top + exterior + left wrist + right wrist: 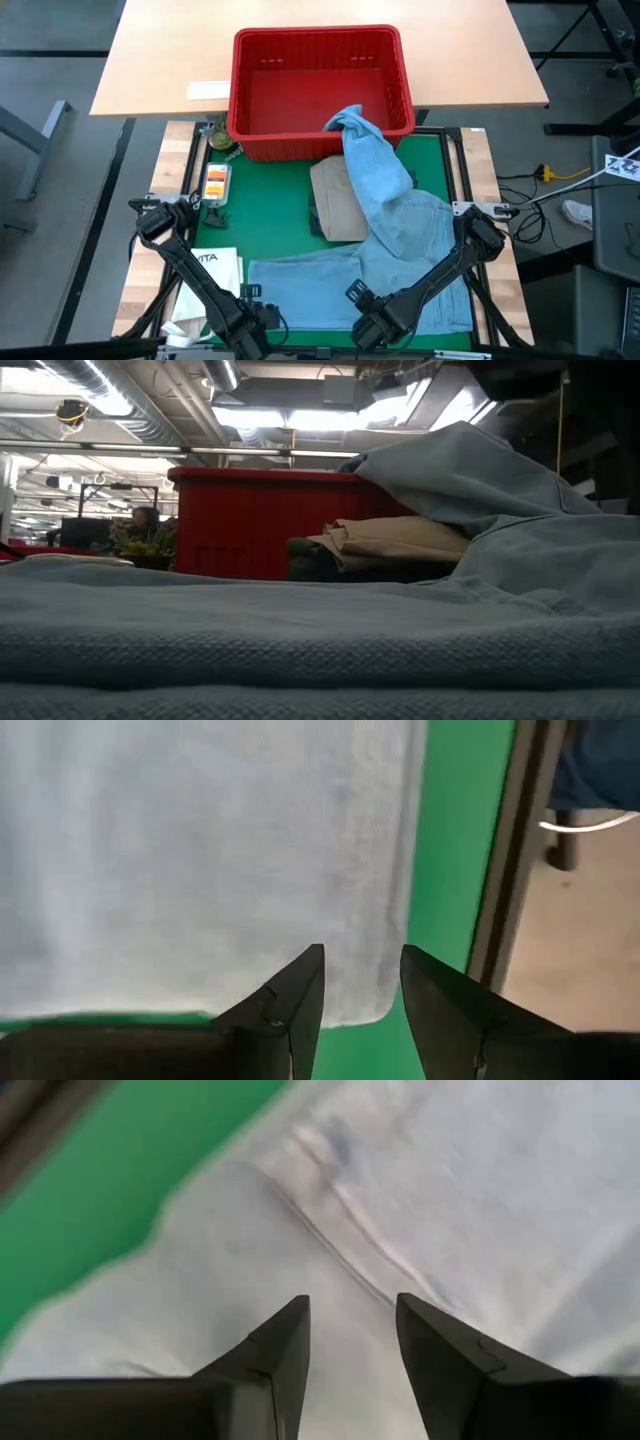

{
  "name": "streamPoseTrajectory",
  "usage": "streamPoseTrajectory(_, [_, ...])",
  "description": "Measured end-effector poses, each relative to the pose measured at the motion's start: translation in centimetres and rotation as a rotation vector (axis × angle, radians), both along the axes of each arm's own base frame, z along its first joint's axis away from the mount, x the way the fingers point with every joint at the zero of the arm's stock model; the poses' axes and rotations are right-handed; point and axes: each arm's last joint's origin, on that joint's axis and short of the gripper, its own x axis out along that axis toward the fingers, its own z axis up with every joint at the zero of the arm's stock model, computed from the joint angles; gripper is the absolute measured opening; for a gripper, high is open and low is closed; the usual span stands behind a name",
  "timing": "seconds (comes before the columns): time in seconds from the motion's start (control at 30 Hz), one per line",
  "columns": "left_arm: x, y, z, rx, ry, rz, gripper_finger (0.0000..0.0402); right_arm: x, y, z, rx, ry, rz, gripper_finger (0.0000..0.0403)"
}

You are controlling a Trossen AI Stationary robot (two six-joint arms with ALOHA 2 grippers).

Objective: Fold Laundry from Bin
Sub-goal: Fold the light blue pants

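- While the jeans (pixel 390 235) trail from the bin (pixel 320 90) across the mat (pixel 270 200), both grippers hover at their near edge.
- Left gripper (pixel 362 982) and right gripper (pixel 352 1330): jaws narrowly parted, empty.
- We advise gripping the hem corners squarely.

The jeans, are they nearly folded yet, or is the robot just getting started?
Just starting. The light blue jeans are mostly out on the green mat, one end still draped over the red bin. Both open grippers, left and right, hover over the denim. No fold shows. A tan garment waits.
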Motion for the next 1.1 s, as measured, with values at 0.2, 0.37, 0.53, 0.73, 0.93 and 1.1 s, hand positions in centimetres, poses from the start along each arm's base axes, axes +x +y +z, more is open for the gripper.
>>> streamPoseTrajectory(0.2, [0.4, -0.4, 3.7, 0.070, -0.078, 0.006, 0.0128, -0.2, -0.5, 2.2, -0.135, -0.007, 0.016, 0.0152])
streamPoseTrajectory(0.37, [-0.2, 0.7, 6.4, 0.153, -0.043, 0.010, 0.0128, -0.4, -0.9, 3.2, -0.213, 0.006, 0.075, 0.0152])
streamPoseTrajectory(0.53, [-1.6, 3.5, 10.4, 0.205, -0.088, 0.031, 0.0128, -0.7, -1.2, 3.4, -0.247, 0.042, 0.099, 0.0152])
streamPoseTrajectory(0.73, [-5.5, 7.5, 15.9, 0.199, -0.315, 0.202, 0.0128, -1.2, -1.6, 3.5, -0.272, 0.101, 0.081, 0.0152])
streamPoseTrajectory(0.93, [-9.0, 9.8, 14.0, 0.105, -0.423, 0.377, 0.0128, -2.8, -1.0, 5.0, -0.350, 0.038, 0.102, 0.0152])
streamPoseTrajectory(1.1, [-10.5, 11.0, 8.9, -0.051, -0.480, 0.475, 0.0128, -5.0, -0.1, 7.1, -0.380, -0.082, 0.105, 0.0152])
